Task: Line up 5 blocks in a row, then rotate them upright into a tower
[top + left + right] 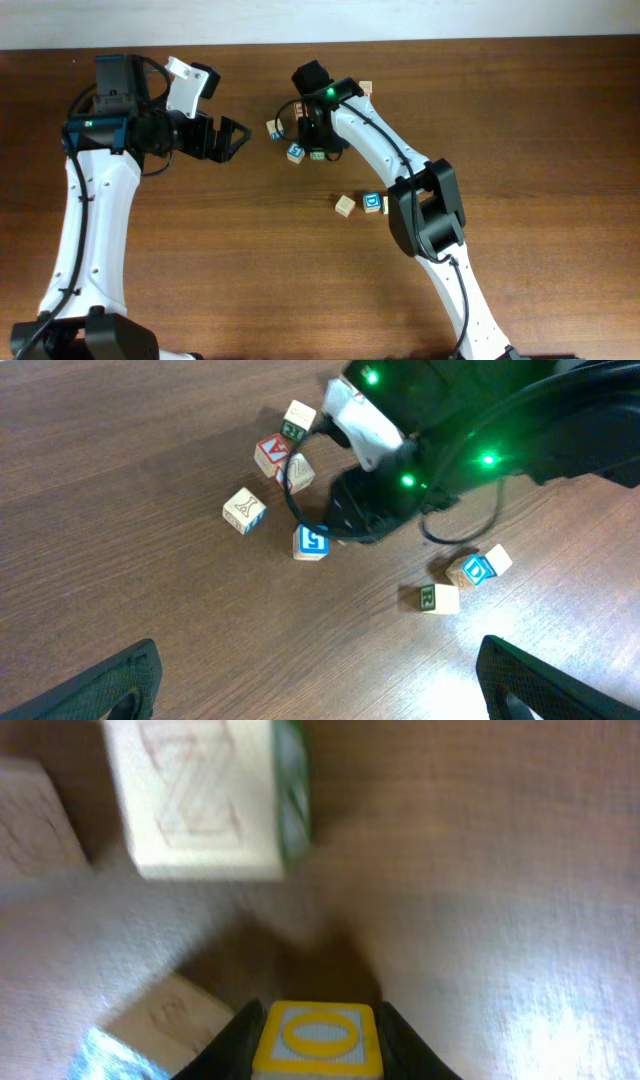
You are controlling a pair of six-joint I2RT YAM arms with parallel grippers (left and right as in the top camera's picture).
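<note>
Right gripper [315, 1045] pinches the yellow O block [315, 1032] — turning it could knock the Z block [200, 795] at eleven o'clock — left gripper [320, 685] gapes wide

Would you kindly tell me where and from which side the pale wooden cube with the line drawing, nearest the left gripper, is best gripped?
Probably across two opposite side faces of the pale line-drawing cube, coming straight down from above. It sits flat on the wooden table, apart from the blue-faced cube, so both sides are free. The open left gripper is nearest.
</note>
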